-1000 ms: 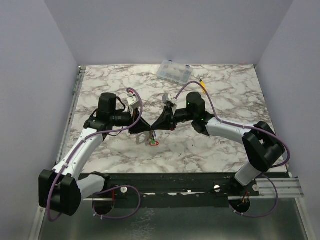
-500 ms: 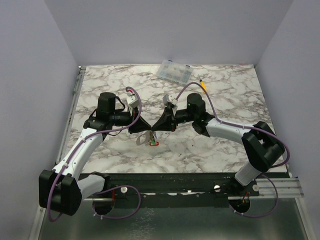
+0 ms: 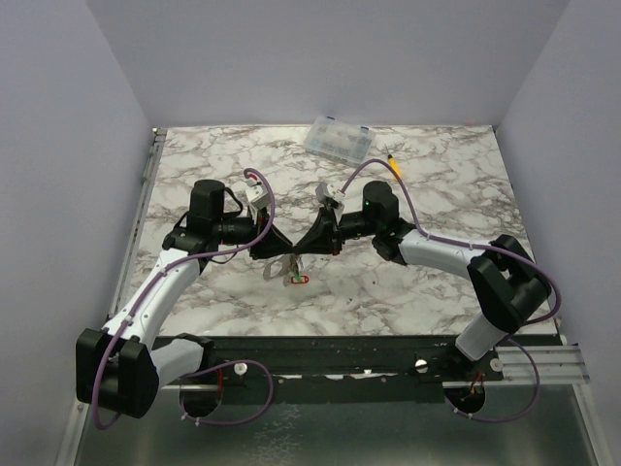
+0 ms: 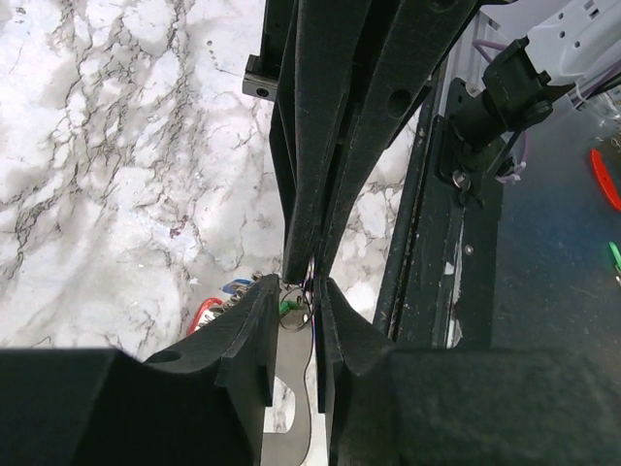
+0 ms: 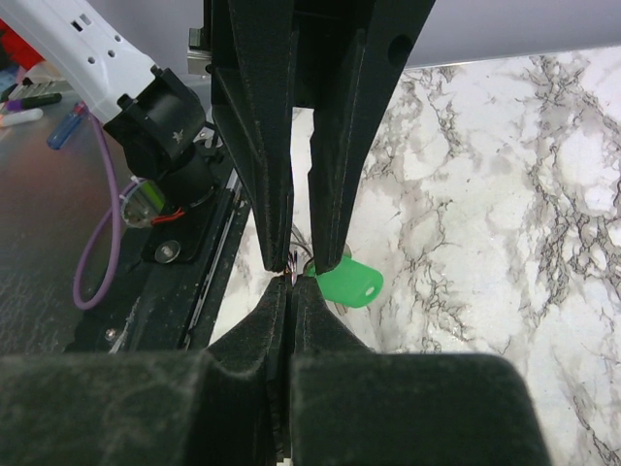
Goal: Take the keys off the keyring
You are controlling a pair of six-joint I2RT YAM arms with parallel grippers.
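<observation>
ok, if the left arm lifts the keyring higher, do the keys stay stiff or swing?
Probably swing: the green key seems to dangle from the keyring, so the keys look floppy. The keyring itself looks like flat metal, so it's likely rigid and maybe slippery in the left gripper.

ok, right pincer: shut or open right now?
Shut. The right pincer shows its fingers meeting at the tips, no gap. Whether something thin is pinched: cannot tell.

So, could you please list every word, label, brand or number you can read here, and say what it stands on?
No text can be read in any view.
Green key head: plain, no lettering.
Keyring: bare grey metal.
Clear compartment box: too small to tell.
</observation>
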